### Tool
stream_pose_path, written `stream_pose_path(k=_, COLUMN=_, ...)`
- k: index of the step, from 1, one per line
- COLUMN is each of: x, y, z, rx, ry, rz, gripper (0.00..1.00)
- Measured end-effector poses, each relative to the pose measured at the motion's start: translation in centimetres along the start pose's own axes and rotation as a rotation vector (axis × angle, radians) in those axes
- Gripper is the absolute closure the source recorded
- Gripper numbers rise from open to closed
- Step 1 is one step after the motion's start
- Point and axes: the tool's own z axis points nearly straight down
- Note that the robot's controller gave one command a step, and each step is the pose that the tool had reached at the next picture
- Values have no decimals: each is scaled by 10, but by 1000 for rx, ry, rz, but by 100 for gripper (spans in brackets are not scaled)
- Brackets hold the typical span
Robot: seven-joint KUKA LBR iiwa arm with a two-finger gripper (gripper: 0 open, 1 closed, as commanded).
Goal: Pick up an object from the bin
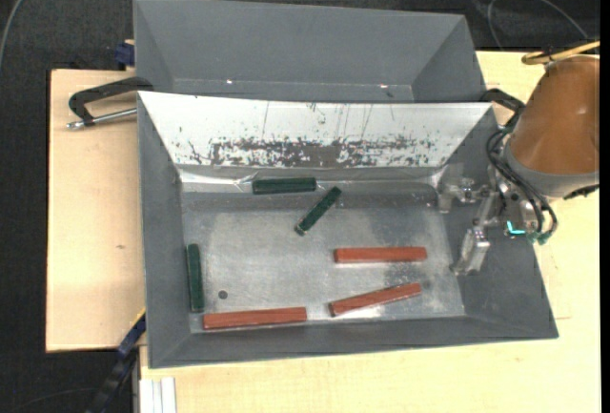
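Since the task names no thing, the likeliest candidate is the red bar lying flat on the floor of the bin, toward the right. Its right end is closest to the gripper, which hangs by the right wall, apart from every piece; whether it is released or clenched I cannot tell. The bar looks stiff, slim and light, and probably slides easily on bare metal. It is best pinched across its narrow width at mid-length, so it lifts level. A second red bar lies slanted just nearer, clear of it, leaving room on both sides.
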Motion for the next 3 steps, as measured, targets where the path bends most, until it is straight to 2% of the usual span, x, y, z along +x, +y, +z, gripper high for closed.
stream_pose_path(k=1, x=9, y=50, z=64, rx=-2, ry=0, rz=-60, gripper=0)
stream_pose_path(k=2, x=18, y=45, z=60, rx=1, ry=-6, rz=-55, gripper=0)
stream_pose_path(k=3, x=17, y=81, z=60, rx=1, ry=-6, rz=-127, gripper=0)
